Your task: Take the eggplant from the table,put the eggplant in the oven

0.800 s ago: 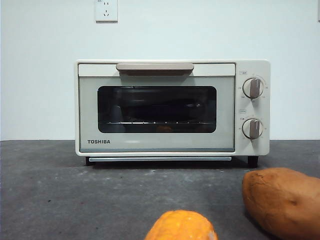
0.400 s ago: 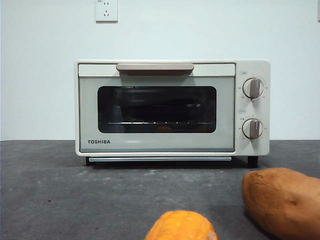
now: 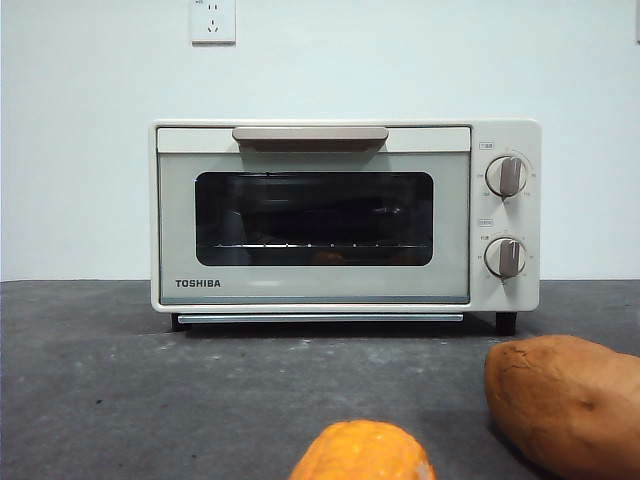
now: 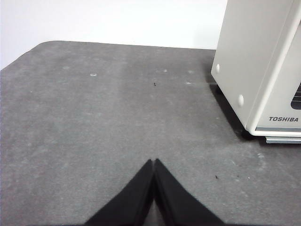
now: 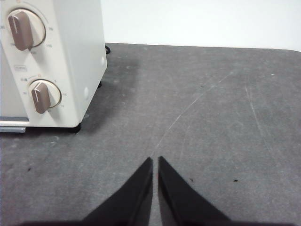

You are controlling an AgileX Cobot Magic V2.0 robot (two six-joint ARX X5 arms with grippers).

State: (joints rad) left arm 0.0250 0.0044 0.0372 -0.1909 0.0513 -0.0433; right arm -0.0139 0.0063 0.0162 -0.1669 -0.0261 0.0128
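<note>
The cream-white TOSHIBA oven (image 3: 314, 286) stands at the back of the dark grey table (image 3: 140, 390) with its door closed. Behind the dark glass I can only make out the wire rack and dim shapes. The eggplant is not visible in any view. My left gripper (image 4: 154, 161) hovers shut over bare table off the oven's (image 4: 254, 66) left side, holding nothing. My right gripper (image 5: 155, 159) is shut and empty over the table off the oven's (image 5: 70, 56) knob side. Neither arm appears in the front view.
A brown sweet potato (image 3: 566, 402) lies near the front right of the table. An orange corn cob (image 3: 362, 453) pokes up at the front edge. A wall socket (image 3: 212, 20) sits above the oven.
</note>
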